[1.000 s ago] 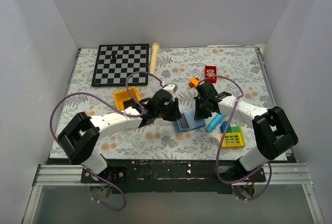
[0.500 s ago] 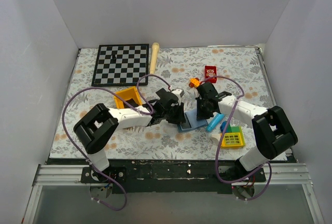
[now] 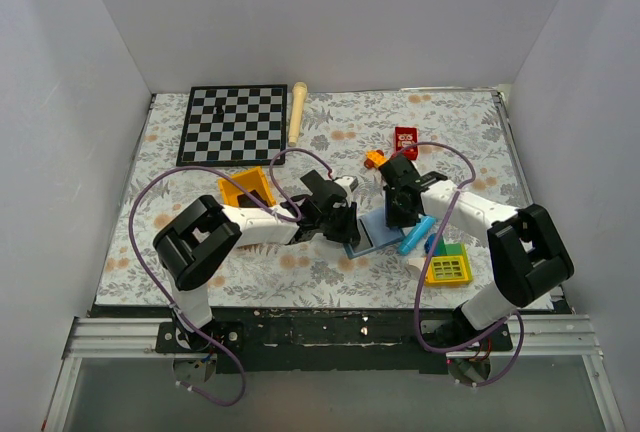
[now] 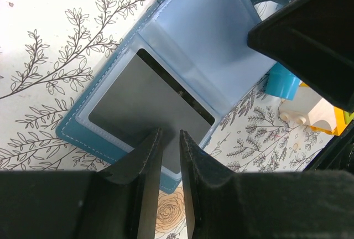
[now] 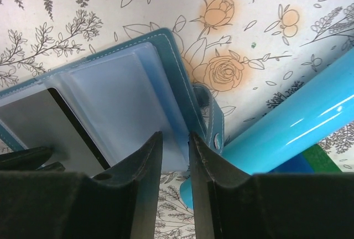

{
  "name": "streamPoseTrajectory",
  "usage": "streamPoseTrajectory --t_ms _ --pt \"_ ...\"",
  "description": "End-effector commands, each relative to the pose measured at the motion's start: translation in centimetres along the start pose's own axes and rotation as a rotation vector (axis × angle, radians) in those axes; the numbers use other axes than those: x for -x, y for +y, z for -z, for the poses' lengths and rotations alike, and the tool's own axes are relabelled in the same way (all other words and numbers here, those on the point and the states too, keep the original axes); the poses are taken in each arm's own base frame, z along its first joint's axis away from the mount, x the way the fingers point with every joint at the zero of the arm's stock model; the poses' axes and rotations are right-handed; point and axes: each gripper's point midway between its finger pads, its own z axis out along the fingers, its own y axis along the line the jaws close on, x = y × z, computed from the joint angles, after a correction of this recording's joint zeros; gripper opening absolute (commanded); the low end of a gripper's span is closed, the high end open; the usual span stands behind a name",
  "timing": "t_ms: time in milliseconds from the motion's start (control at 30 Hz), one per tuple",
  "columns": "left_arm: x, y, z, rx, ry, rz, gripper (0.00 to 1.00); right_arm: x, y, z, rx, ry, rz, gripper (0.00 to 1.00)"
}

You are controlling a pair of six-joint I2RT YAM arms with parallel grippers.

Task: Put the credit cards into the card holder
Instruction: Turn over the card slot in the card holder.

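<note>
The card holder (image 3: pixel 372 238) lies open like a book on the flowered cloth between my two grippers. In the left wrist view a dark credit card (image 4: pixel 144 100) sits flat inside the clear pocket of the card holder (image 4: pixel 204 40)'s left page. My left gripper (image 4: pixel 170 134) hovers over the card's near corner, jaws a narrow slit apart and empty. My right gripper (image 5: pixel 176 135) stands open at the outer edge of the right page of the card holder (image 5: pixel 116 100), beside its snap tab (image 5: pixel 213 120). From above, the left gripper (image 3: pixel 345 224) and right gripper (image 3: pixel 398 214) flank the holder.
A bright blue tube (image 3: pixel 414 235) lies right against the holder's right side. A yellow-green toy (image 3: pixel 448 267) sits beyond it. A yellow box (image 3: pixel 245 190) is behind the left arm. A red box (image 3: pixel 406 141), a chessboard (image 3: pixel 232 124) and a wooden stick (image 3: pixel 297 112) lie farther back.
My left gripper has moved right, up to the holder's left page. My right gripper's jaws have spread wider at the holder's right edge.
</note>
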Motion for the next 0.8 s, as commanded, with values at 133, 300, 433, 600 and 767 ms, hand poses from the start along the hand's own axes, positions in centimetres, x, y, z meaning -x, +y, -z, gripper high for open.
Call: streamPoseTrajectory --t_ms 133,300,433,600,767 --pt "-1.7 1.2 -0.2 0.040 0.036 -0.004 0.19 1.6 0.2 -0.2 -0.003 -0.018 0.010 0.34" --pt "-1.8 1.5 0.0 0.052 0.031 -0.003 0.19 1.0 1.7 -0.9 0.080 0.012 0.014 0.32" --pt "-1.8 1.6 0.0 0.053 0.028 0.000 0.18 0.5 3.0 -1.1 0.162 0.018 0.007 0.31" --pt "-1.9 1.6 0.1 0.054 0.029 0.002 0.18 0.2 4.7 -0.8 0.269 0.017 0.011 0.31" --pt "-1.9 1.7 0.1 0.058 0.029 0.006 0.18 -0.3 5.7 -0.7 0.334 0.027 0.007 0.31"
